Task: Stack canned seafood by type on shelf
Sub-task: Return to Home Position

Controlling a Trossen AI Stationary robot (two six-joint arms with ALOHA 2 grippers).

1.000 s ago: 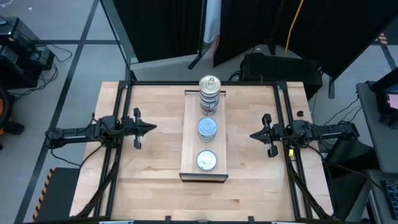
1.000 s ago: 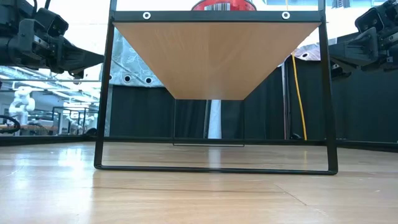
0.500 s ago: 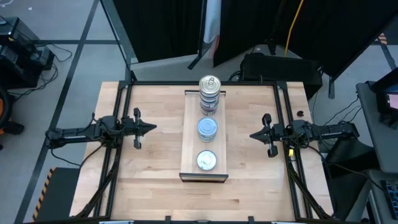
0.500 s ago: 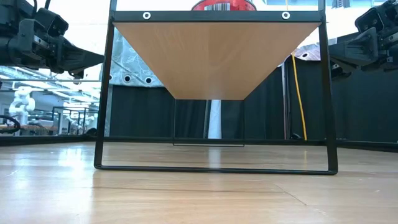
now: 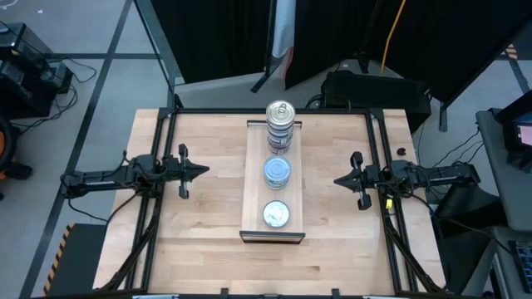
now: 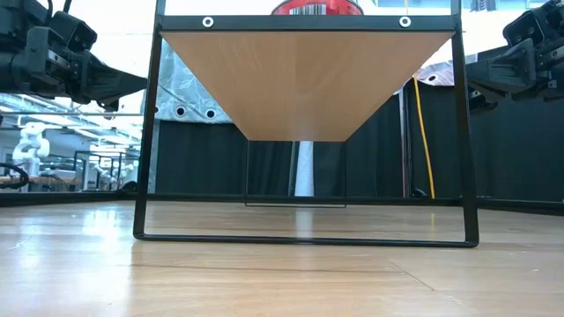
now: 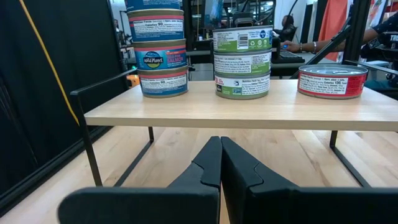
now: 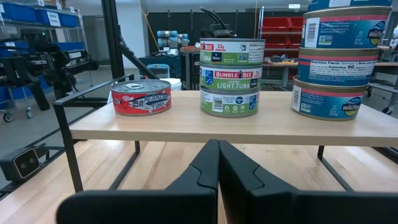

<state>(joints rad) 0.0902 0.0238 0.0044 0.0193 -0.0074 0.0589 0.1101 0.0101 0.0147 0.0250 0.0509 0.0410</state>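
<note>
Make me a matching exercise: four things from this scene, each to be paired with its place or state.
Things:
1. red tin
2. green-label tuna stack
3. blue-pink tin stack
4. left gripper

Places or states:
a. tallest pile, at one end of the shelf
b. shut, off to the shelf's side
c. middle of the shelf
d. lies alone, unstacked

Pairs: 1-d, 2-c, 3-a, 4-b.

The right gripper waits shut on the opposite side.

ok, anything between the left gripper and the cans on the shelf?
Nothing visible. The left gripper, fingers shut, sits left of the shelf with only bare tabletop between, and the cans face it unobstructed. The right gripper waits on the far side.
</note>
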